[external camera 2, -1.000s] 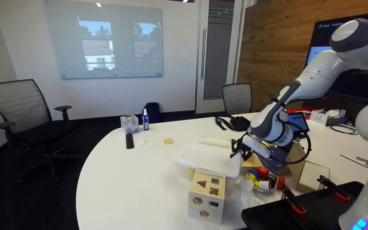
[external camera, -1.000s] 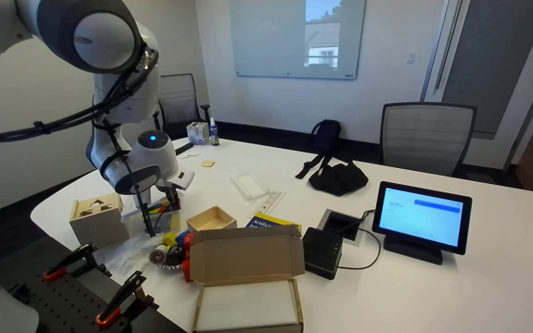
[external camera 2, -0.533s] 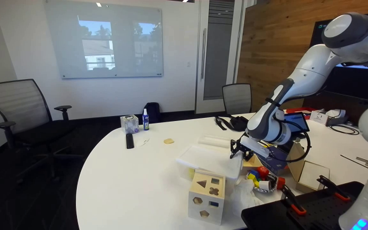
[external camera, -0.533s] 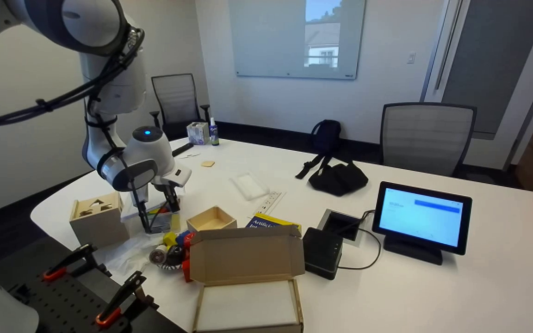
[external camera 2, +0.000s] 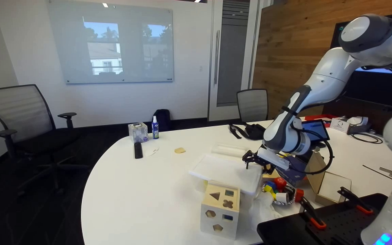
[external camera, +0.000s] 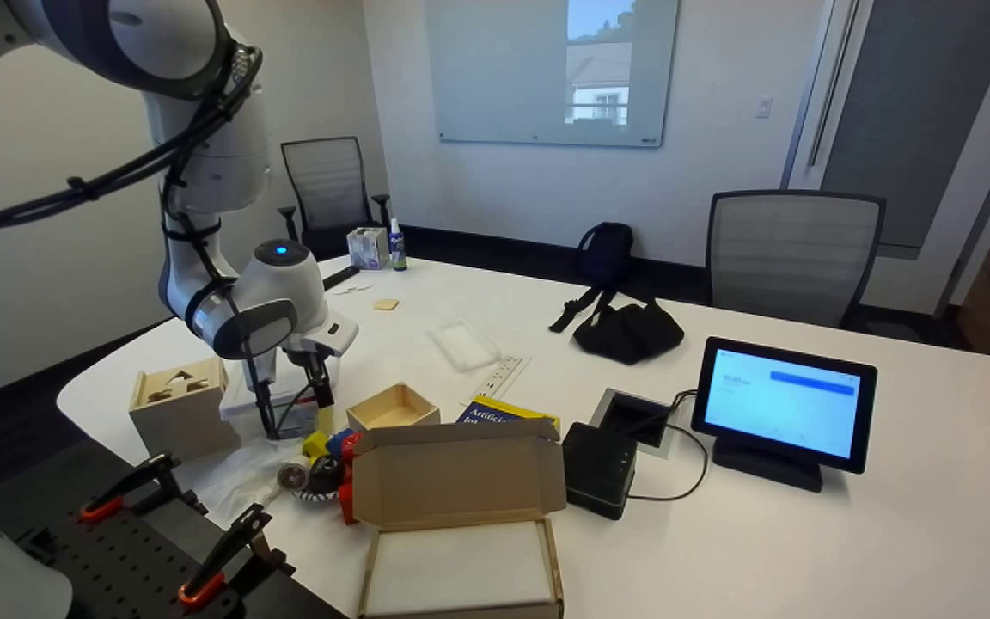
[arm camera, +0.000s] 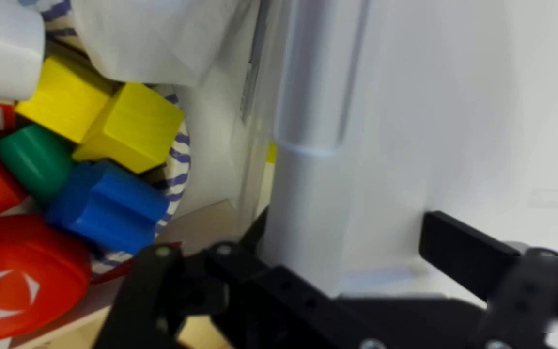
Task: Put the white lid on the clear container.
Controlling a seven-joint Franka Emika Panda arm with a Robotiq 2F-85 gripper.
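One white lid (external camera 2: 228, 172): laid over the clear container (external camera: 302, 419); whether it is fully seated cannot be told.
Gripper (arm camera: 344, 223): its fingers are spread apart across the lid's rim, one outside, one over the top; nothing is held, and contact cannot be confirmed.
Lid's plastic: light, thin, slightly bendable and rather slippery handling is expected; breaking is little feared.
Lid's rim: the hold should be taken near the middle of the side that faces the striped bowl (arm camera: 179, 156), so tilting is avoided.
Wooden shape box (external camera 2: 220, 211): placed just beside the clear container; not to be bumped.
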